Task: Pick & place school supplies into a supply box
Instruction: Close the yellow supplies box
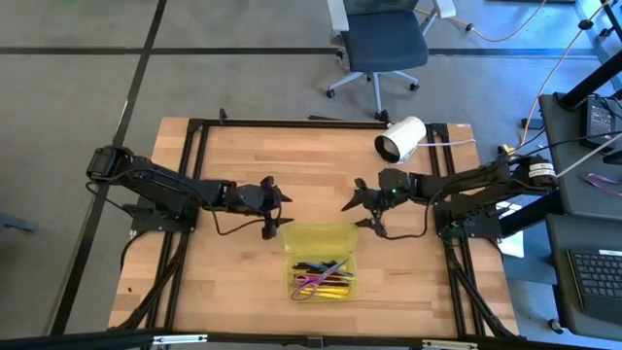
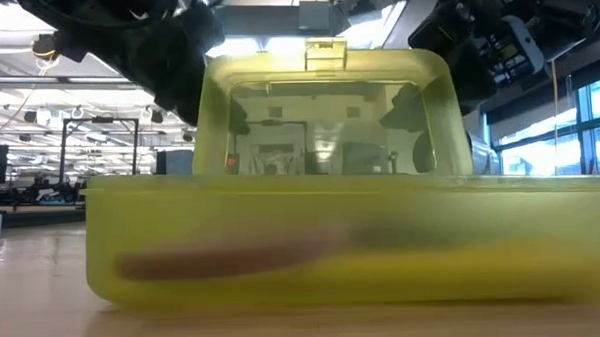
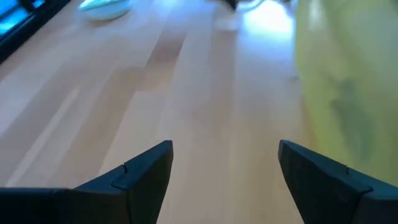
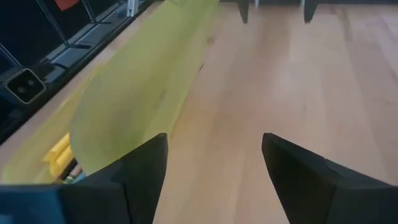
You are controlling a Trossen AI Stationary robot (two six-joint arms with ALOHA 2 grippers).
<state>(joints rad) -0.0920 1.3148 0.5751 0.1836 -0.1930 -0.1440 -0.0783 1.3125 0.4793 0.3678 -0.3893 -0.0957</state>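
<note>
The supply box (image 1: 321, 261) is a translucent yellow-green case lying near the table's near edge, its lid (image 1: 319, 236) raised on the far side. Inside its tray lie the school supplies (image 1: 321, 279): black, yellow and orange pens and purple-handled scissors. The low view shows the box (image 2: 332, 237) close up, with the lid (image 2: 328, 117) upright. My left gripper (image 1: 277, 207) hovers open just left of and beyond the lid. My right gripper (image 1: 363, 206) hovers open just right of and beyond it. The two grippers face each other. In the wrist views the lid (image 3: 342, 93) (image 4: 143, 93) stands beside the open grippers (image 3: 224, 168) (image 4: 214, 162).
A white cylinder (image 1: 400, 139) lies near the table's far right corner, with a white cable running off to the right. Bare wood (image 1: 243, 156) stretches between the grippers and the far edge. A black frame rail (image 1: 292, 123) borders the table. An office chair (image 1: 384, 44) stands beyond it.
</note>
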